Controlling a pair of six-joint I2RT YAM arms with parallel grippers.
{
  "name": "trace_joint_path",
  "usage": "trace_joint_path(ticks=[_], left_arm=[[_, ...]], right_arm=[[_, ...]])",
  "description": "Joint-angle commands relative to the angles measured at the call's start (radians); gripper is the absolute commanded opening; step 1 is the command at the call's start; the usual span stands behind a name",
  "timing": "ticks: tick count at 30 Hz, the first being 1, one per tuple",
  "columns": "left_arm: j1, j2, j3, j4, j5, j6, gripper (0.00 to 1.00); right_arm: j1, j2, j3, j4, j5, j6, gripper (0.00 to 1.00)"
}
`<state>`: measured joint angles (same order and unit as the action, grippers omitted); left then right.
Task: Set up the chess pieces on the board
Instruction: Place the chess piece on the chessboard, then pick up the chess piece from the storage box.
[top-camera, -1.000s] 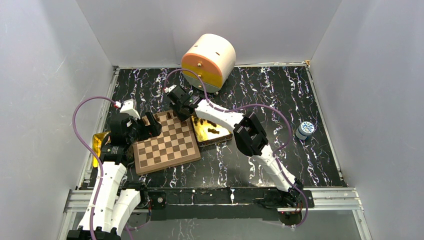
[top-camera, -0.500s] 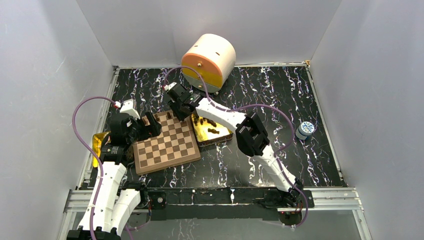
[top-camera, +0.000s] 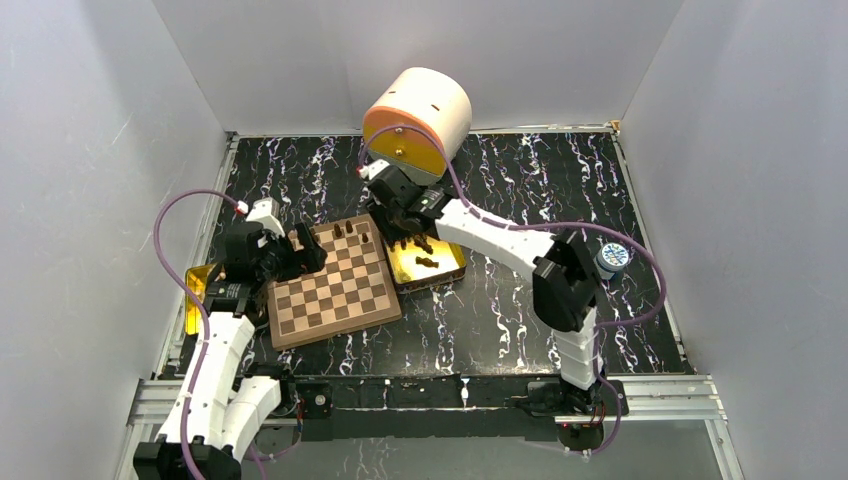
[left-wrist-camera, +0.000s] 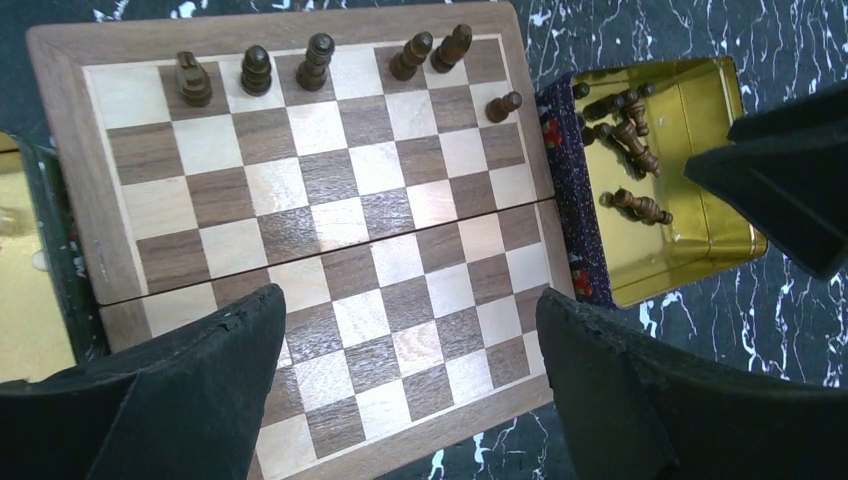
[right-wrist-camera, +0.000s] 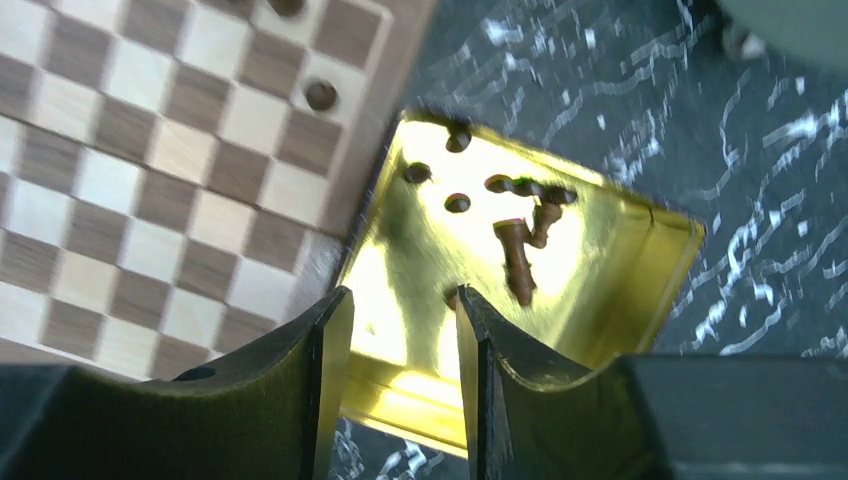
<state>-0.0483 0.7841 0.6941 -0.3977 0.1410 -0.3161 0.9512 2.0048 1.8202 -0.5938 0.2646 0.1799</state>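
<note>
Parted and empty, the right fingers (right-wrist-camera: 320, 390) are hovering over the shiny gold rectangular tin (right-wrist-camera: 650, 250) right of the checkered wooden board (left-wrist-camera: 60, 160), where tiny dark brown chess pieces (right-wrist-camera: 516, 258) are lying clustered. Meanwhile the left fingers (left-wrist-camera: 180, 400) are gaping empty. Closing here would only be pinching air.

White arm links (top-camera: 215, 370), black joints (top-camera: 560, 290), purple cables (top-camera: 160, 232), black jaws

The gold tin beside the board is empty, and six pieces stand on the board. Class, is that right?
No. The gold tin is not empty: several chess pieces lie in it, as the left wrist view shows. It is beside the board, where six more stand.
</note>
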Motion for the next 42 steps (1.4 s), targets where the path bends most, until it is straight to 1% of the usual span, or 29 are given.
trace_joint_path(ticks=[1, 4, 7, 9, 14, 22, 26, 32, 42], left_arm=[[-0.004, 0.035, 0.031, 0.023, 0.097, -0.005, 0.91], [-0.004, 0.068, 0.022, 0.06, 0.191, -0.023, 0.9], [-0.004, 0.093, 0.012, 0.064, 0.231, -0.014, 0.9], [-0.004, 0.095, 0.002, 0.065, 0.238, -0.009, 0.89], [-0.004, 0.055, -0.029, 0.083, 0.2, -0.02, 0.86], [-0.004, 0.014, -0.044, 0.083, 0.158, -0.028, 0.84], [-0.004, 0.011, -0.044, 0.083, 0.156, -0.028, 0.83], [-0.004, -0.003, -0.045, 0.082, 0.145, -0.026, 0.82], [-0.004, -0.003, -0.044, 0.079, 0.143, -0.026, 0.82]], right_arm=[[-0.034, -0.103, -0.166, 0.083, 0.036, 0.01, 0.5], [-0.082, -0.13, -0.254, 0.114, 0.004, 0.019, 0.49], [-0.122, -0.139, -0.324, 0.17, -0.042, 0.024, 0.47], [-0.135, -0.134, -0.348, 0.199, -0.075, 0.037, 0.45], [-0.137, -0.106, -0.373, 0.307, -0.095, 0.069, 0.4], [-0.136, -0.027, -0.33, 0.406, -0.117, 0.092, 0.39], [-0.136, 0.008, -0.314, 0.435, -0.096, 0.094, 0.4], [-0.134, 0.08, -0.257, 0.419, -0.092, 0.095, 0.41], [-0.132, 0.117, -0.211, 0.408, -0.104, 0.092, 0.42]])
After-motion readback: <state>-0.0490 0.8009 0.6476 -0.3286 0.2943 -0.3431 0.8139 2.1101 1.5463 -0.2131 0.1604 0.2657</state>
